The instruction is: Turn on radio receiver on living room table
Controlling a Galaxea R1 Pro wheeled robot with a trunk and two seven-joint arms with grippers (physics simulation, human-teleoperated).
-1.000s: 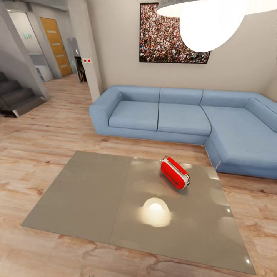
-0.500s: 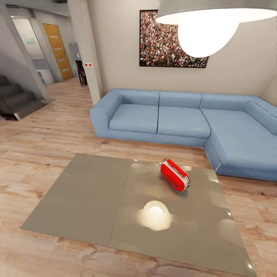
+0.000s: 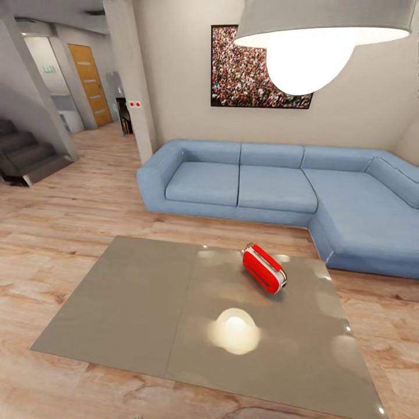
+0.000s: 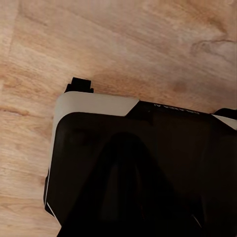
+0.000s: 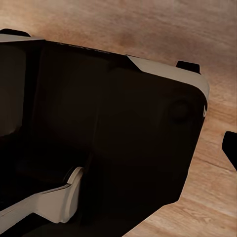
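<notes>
Fingers' opening impossible to judge, wrist views over wood floor (image 4: 123,44), head view: radio receiver (image 3: 264,268) on table (image 3: 134,302)

My head camera tilts upward over the last second: the pendant lamp (image 3: 317,35) shows more of its grey shade, the crowd picture (image 3: 262,67) sits lower in view, and the table (image 3: 134,302) with the radio receiver (image 3: 264,269) shifts slightly down-frame without moving itself.
</notes>
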